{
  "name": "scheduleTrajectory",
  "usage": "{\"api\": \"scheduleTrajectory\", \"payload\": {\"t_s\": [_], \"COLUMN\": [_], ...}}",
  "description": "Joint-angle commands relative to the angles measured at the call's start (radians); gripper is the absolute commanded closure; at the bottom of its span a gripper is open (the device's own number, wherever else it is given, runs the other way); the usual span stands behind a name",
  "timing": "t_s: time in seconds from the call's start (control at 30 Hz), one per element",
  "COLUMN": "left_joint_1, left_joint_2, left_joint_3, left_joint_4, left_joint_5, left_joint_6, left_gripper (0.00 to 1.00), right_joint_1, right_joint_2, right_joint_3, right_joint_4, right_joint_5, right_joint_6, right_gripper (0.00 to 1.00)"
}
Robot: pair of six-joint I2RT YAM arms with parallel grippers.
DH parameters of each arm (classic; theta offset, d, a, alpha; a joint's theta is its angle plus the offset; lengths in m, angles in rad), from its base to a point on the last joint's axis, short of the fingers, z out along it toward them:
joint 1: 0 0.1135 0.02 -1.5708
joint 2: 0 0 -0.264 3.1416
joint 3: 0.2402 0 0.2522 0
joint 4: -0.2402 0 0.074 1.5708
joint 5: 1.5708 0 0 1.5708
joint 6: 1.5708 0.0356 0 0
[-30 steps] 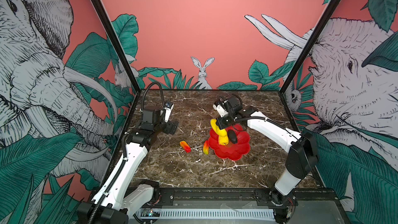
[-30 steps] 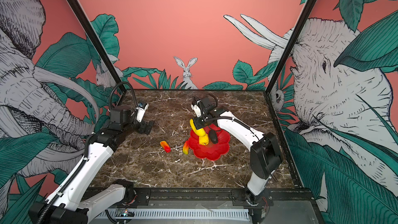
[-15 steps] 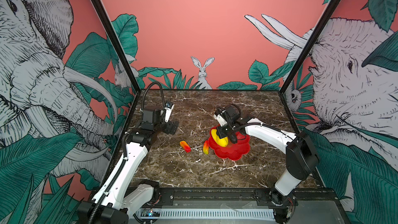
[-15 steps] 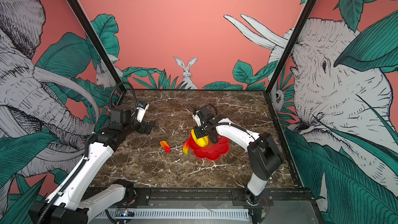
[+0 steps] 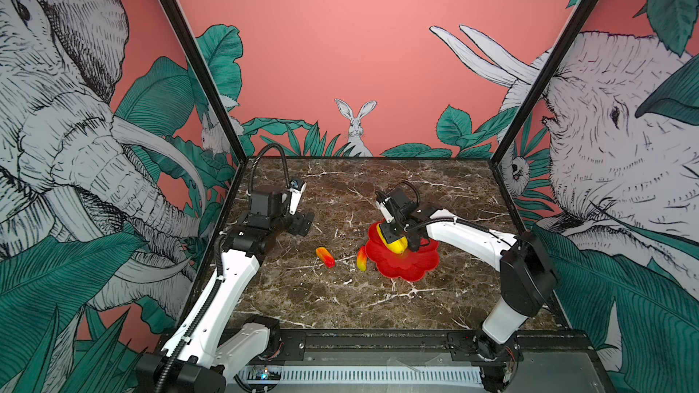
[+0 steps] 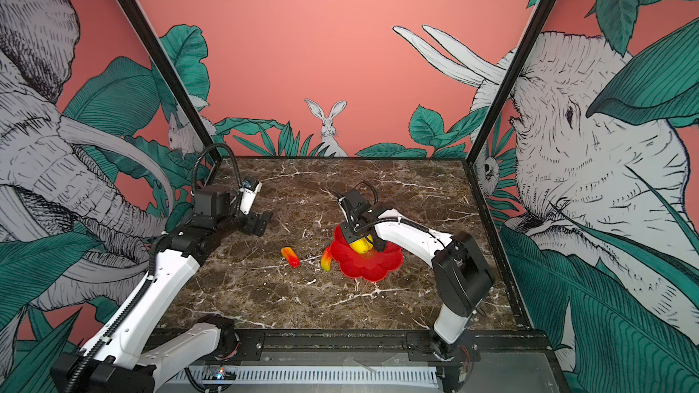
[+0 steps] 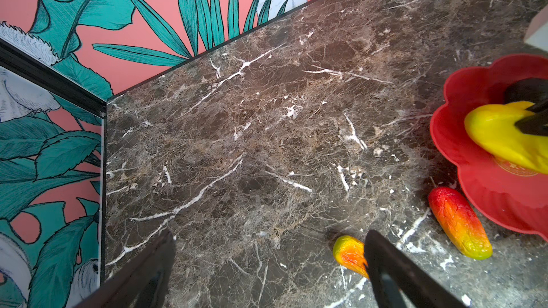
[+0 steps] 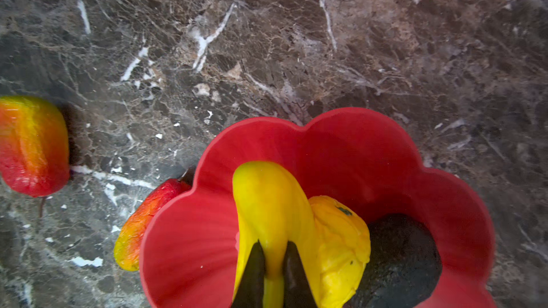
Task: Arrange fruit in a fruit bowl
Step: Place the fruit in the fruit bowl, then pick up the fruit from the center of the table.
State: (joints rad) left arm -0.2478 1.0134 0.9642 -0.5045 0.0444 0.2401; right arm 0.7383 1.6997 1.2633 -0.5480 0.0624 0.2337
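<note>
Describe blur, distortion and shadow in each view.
In both top views, wide-angle distortion splays the black frame posts outward; in the left wrist view, the left gripper's dark fingers are blurred, close to the lens; in the right wrist view, the red-orange-yellow toy stick shadows the brown marble tabletop.

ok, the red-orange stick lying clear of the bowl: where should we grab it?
Across its middle, from straight above, closing on its two long sides. The stick lies flat on the table, apart from the bowl and from the second stick at the rim, so both long sides are free. The left end effector is open and nearer; I would use it.
</note>
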Motion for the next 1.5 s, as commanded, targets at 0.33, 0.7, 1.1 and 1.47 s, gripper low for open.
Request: {"api": "scheduleTrajectory", "payload": {"t_s": [0.33,0.7,1.1,1.47], "left_joint_1": [0.003,0.003,0.004,0.004], "left_joint_2": [-0.01,-0.022,-0.019,-0.023], "left_joint_3": [0.004,0.0,0.002,0.005], "left_joint_4": [-0.007,-0.009,-0.009,-0.007], "left_joint_5": [0.014,0.008,0.005,0.008], "left_joint_6": [0.006,0.005,0.007,0.007], "left_gripper": [0.0,0.0,0.0,0.0], "right_joint_1": [0.016,0.019,0.153,0.231], "right_joint_2": [-0.019,-0.054,0.107,0.286], "right_joint_3": [0.001,0.153,0.223,0.324], "right_joint_4": [-0.016,-0.089,-0.115,0.037], "right_joint_5": [-0.002,-0.111,-0.282,-0.278], "right_joint_6": [-0.066,-0.288,-0.339,-0.229], "right_gripper": [0.56,0.15,0.01,0.05]}}
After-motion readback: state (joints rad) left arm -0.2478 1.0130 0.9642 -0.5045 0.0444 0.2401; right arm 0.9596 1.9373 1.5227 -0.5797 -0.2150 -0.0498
